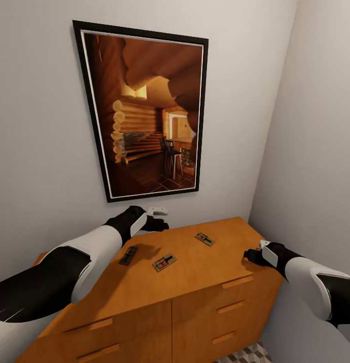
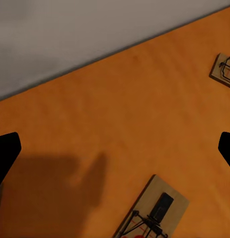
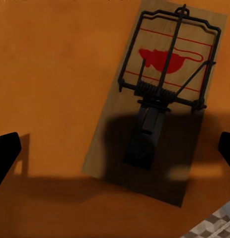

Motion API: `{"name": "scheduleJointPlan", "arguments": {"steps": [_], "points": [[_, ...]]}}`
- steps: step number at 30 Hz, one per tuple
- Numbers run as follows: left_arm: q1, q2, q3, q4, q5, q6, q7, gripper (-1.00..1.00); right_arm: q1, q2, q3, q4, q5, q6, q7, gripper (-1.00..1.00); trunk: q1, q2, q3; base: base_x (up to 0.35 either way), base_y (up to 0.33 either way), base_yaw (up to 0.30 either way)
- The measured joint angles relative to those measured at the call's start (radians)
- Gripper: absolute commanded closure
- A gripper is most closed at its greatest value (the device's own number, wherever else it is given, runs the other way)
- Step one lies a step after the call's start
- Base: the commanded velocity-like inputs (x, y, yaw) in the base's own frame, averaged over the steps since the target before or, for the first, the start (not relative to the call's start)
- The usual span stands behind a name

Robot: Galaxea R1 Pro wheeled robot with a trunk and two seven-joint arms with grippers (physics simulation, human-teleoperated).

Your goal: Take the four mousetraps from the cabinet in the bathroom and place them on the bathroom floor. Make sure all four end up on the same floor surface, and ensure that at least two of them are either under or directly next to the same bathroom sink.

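Grippers (image 1: 162, 222) (image 1: 249, 256) hover wide open above the cabinet (image 1: 195, 282), the right over a mousetrap (image 3: 157, 99), the left beside two others (image 2: 154, 210) (image 2: 224, 69); neither grasps anything.

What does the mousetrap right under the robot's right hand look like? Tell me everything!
The flat tan wooden mousetrap is a small rectangle lying flat on the orange-brown wooden cabinet top, close to its edge. It carries a black wire bar and coiled spring, a dark catch plate, thin red printed lines and a red mouse-shaped mark. The right gripper hovers above it, open, casting a shadow across its lower half. Nothing seems to touch it but the cabinet.
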Motion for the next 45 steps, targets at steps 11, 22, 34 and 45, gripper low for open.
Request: {"name": "scheduleJointPlan", "arguments": {"steps": [11,22,34,45], "points": [[0.0,0.0,0.0,0.0,0.0,0.0,-0.001,-1.0,0.0,-0.006,-0.014,0.003,-0.004,-0.013,0.0,-1.0,0.0,0.0,0.0,0.0,0.0,0.0],[0.0,0.0,-0.001,0.0,0.002,0.0,0.0,-1.0,0.001,-0.012,-0.018,0.003,-0.002,-0.03,-0.002,-1.0,0.0,0.0,0.0,0.0,0.0,0.0],[0.0,0.0,-0.001,0.0,0.002,0.0,0.0,-1.0,0.001,-0.012,-0.018,0.004,0.001,-0.033,-0.014,-1.0,0.0,0.0,0.0,0.0,0.0,0.0],[0.0,0.0,-0.001,0.0,0.002,0.0,0.0,-1.0,0.002,-0.008,-0.018,0.004,0.0,-0.033,-0.033,-1.0,0.0,0.0,0.0,0.0,0.0,0.0]]}}
